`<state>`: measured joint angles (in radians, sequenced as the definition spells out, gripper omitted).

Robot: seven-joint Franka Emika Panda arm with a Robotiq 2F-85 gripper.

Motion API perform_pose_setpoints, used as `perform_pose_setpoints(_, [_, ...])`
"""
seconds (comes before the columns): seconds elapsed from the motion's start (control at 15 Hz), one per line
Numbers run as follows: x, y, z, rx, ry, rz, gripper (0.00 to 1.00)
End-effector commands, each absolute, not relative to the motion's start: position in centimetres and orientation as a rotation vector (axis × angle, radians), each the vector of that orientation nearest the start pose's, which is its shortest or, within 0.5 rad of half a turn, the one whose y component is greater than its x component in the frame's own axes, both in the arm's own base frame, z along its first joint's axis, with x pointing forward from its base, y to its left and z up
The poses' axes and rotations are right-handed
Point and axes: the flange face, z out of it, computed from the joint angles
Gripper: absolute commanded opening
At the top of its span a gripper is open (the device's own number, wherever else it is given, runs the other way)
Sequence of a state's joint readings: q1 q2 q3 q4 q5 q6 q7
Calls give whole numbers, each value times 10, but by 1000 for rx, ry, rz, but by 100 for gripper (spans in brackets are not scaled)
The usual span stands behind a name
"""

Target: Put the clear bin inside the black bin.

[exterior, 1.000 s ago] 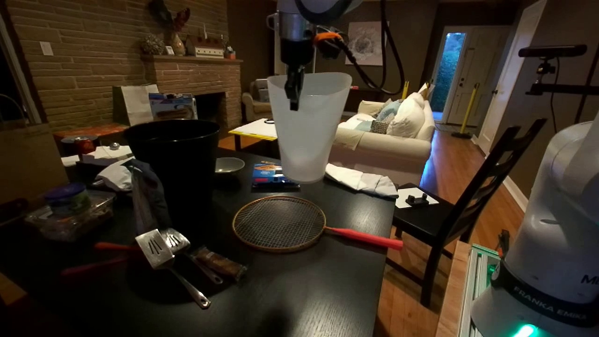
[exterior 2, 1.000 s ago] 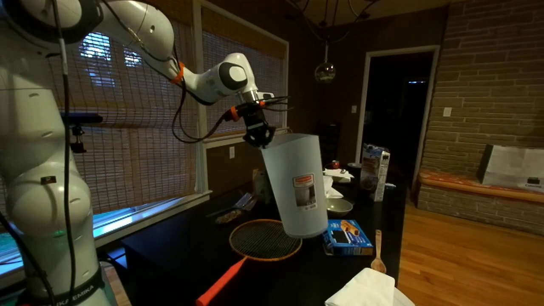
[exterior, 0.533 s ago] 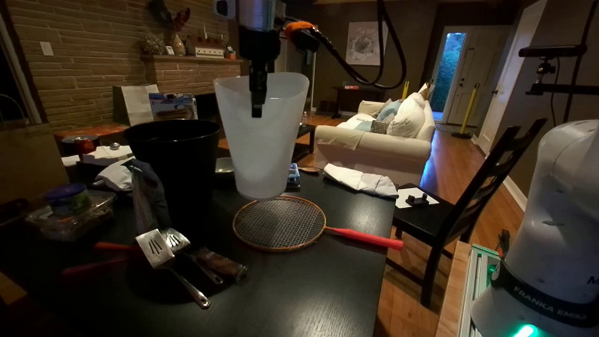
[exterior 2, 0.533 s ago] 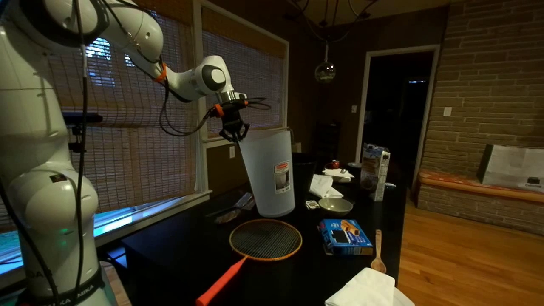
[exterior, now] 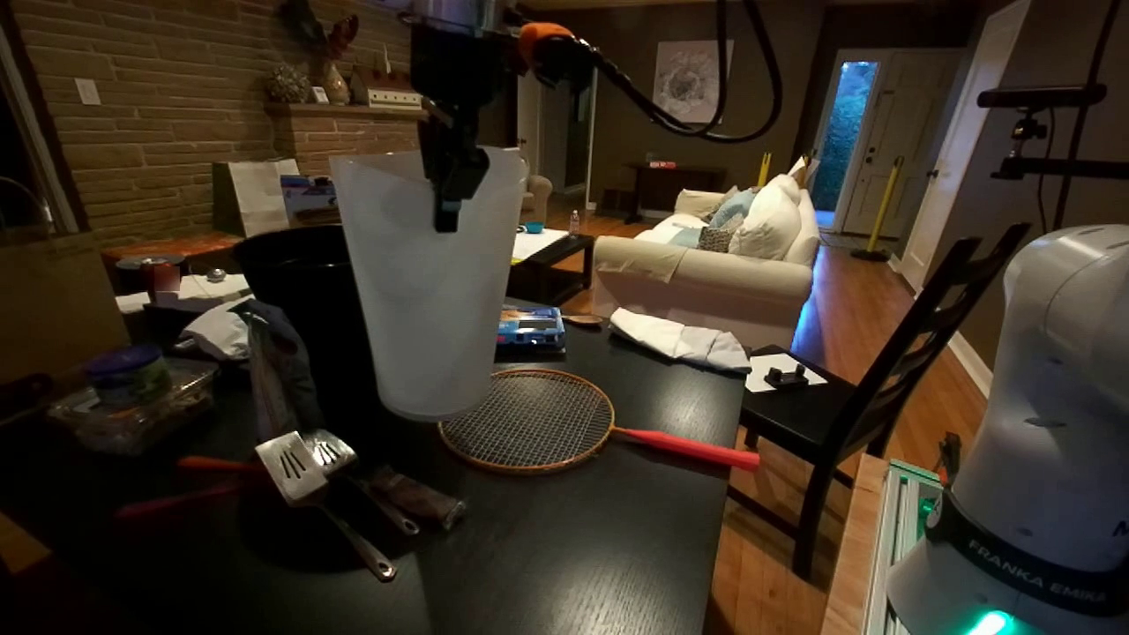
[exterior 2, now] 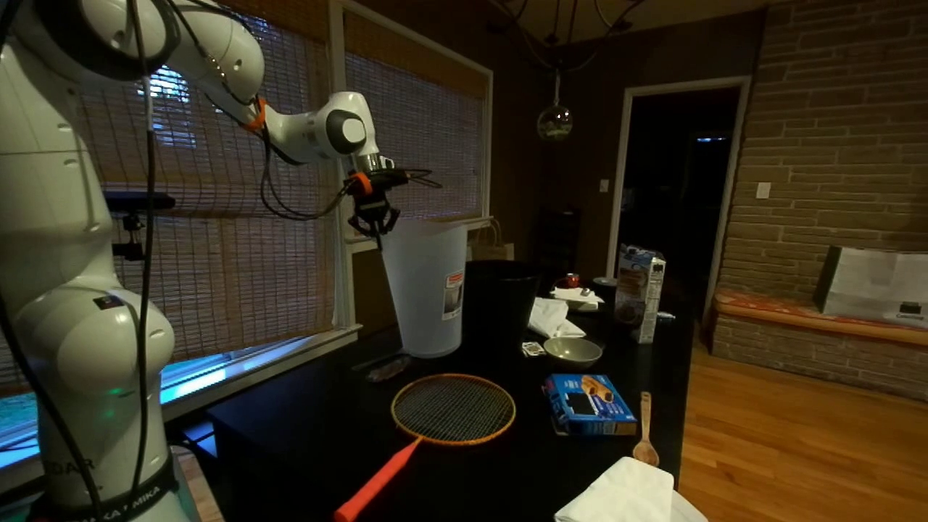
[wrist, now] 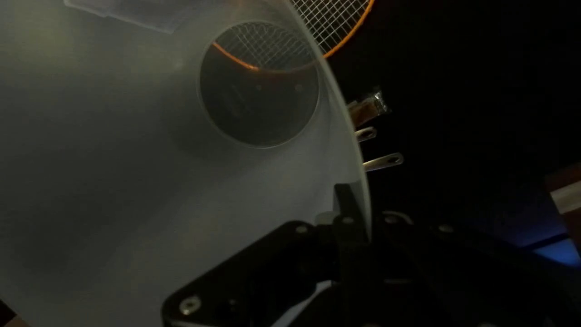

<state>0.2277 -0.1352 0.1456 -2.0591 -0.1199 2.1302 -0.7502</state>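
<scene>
Currently, clear bin: left of the frame's centre in an exterior view, mouth up, held off the bench by one spot on its rim; through its base the wrist view shows, at upper centre, the orange edge of the badminton racket.
Hand: pinching that rim, one jaw inside the wall and one outside, seen low and right of centre in the wrist view.
Black bin: mid-frame, just right of the clear one in an exterior view, upright on the bench; partly covered, so I can't tell whether their walls touch.
Step, I'd guess: bringing one bin to the other; nesting isn't begun.
Height trouble: to my eye the clear base sits well below the black rim, so a straight sideways push would butt the wall and shove or topple it; a lift seems due first.
Swing trouble: one pinch on thin plastic may let that tall body pivot, and a hasty move could set it swaying until its base catches the lip.
Slip trouble: should it snag, the rim might work loose and the bin drop, likely onto the racket or the metal spatulas at lower left.
Sight trouble: the pale wall hides part of the black mouth in an exterior view, so lining up could go astray.
</scene>
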Motion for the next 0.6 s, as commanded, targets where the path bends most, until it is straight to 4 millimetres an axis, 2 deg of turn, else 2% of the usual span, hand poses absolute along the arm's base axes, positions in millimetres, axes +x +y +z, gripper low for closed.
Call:
perform_pose_setpoints(0.0, [503, 183, 515, -2794, -1758, -312, 1])
perform_pose_setpoints(0.07, [505, 178, 510, -2796, -1722, -318, 1])
perform_pose_setpoints(0.33, [518, 178, 484, -2797, -1711, -260, 1])
perform_pose_setpoints(0.53, [535, 184, 480, -2803, -1725, -330, 1])
